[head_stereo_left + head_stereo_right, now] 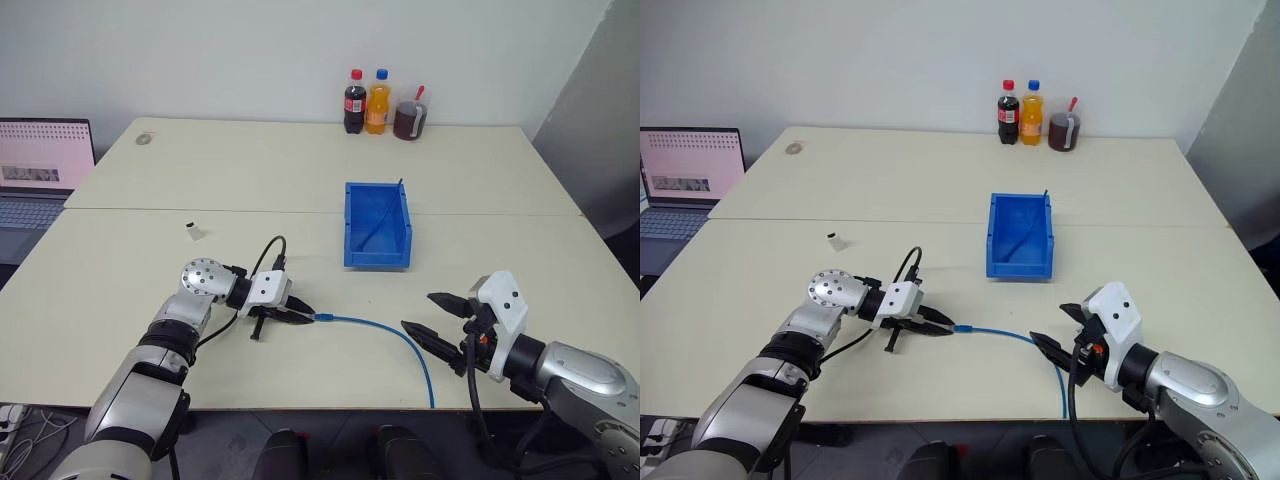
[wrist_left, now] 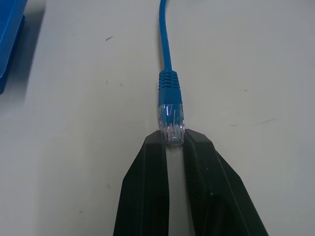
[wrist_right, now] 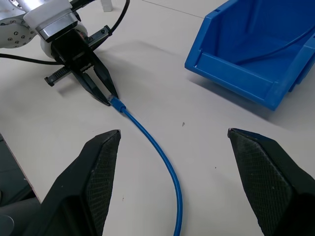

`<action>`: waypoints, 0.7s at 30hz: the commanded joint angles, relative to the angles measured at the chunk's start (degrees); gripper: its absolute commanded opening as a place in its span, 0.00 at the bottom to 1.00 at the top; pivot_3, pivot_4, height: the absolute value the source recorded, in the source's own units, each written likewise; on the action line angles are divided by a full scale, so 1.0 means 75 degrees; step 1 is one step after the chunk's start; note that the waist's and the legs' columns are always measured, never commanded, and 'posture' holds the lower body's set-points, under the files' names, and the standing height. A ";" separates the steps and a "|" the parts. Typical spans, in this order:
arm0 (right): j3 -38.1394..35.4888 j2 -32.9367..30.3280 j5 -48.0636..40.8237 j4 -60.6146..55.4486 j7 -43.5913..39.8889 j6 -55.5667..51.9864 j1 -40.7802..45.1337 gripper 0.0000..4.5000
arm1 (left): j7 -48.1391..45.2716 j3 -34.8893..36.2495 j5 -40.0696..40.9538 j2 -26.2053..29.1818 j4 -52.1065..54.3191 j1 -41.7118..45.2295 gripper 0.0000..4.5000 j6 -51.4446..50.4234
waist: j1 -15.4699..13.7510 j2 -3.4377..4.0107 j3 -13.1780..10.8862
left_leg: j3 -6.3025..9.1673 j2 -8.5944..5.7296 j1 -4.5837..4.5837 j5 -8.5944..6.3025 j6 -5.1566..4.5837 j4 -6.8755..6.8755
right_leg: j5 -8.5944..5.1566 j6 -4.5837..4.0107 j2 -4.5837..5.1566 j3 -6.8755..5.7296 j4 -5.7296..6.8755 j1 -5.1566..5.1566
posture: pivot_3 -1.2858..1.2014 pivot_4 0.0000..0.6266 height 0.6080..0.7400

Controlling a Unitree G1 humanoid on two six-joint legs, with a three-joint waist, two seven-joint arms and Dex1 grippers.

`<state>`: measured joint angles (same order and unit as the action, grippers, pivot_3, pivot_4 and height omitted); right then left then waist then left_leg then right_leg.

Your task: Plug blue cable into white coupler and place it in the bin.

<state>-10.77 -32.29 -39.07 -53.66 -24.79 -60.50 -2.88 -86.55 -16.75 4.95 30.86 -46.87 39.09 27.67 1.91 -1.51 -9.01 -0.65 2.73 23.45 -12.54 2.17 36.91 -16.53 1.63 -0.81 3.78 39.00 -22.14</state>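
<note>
Between closed left fingers (image 2: pixel 167 182), the blue cable (image 2: pixel 165 49) plug's tip hides.

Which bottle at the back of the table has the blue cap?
The orange drink bottle in the middle has the blue cap. The dark cola bottle beside it has a red cap, and the jug holds brown liquid.

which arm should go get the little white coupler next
Right. The right gripper is open and empty, while the left gripper is shut on the blue cable. The white coupler lies far to the left, though, a long reach.
</note>
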 commanded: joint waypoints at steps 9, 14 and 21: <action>-0.0200 -0.0824 -0.8376 -0.0106 0.3184 0.1459 -0.0105 0.82 | -0.0120 0.0685 0.3817 0.0517 0.4635 0.0606 0.04 -1.3715 | 0.0065 -0.0037 -0.0087 | 0.0056 0.0002 0.0074 -0.0001 0.0001 -0.0005 | -0.0027 -0.0001 0.0008 -0.0030 -0.0006 -0.0034 | 0.52 0.24 1.00; 0.0178 -0.1743 -0.9269 -0.0068 0.3402 0.1995 -0.0886 0.82 | 0.1058 0.1870 0.5752 -0.0024 0.4879 0.0862 0.04 -1.6022 | 0.0082 -0.0064 -0.0106 | 0.0080 -0.0011 0.0078 -0.0001 0.0000 -0.0005 | -0.0037 0.0015 0.0010 -0.0032 -0.0013 -0.0029 | 0.52 0.24 1.00; 0.0797 -0.1607 -0.9786 0.0613 0.3732 0.2779 -0.0068 0.82 | 0.2956 0.1480 0.9408 0.0588 0.5514 0.0132 0.04 -1.6023 | 0.0185 -0.0072 -0.0126 | 0.0091 0.0001 0.0050 0.0000 0.0000 -0.0006 | -0.0032 0.0014 0.0011 -0.0025 0.0007 -0.0024 | 0.52 0.24 1.00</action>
<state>-5.33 -44.49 -108.38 -48.29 2.87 -42.35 -4.94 -68.07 -5.65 68.13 34.15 -7.85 40.66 -92.25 3.30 -2.05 -9.95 0.03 2.81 23.84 -12.54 2.17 36.87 -16.77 1.73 -0.73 3.62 39.05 -22.33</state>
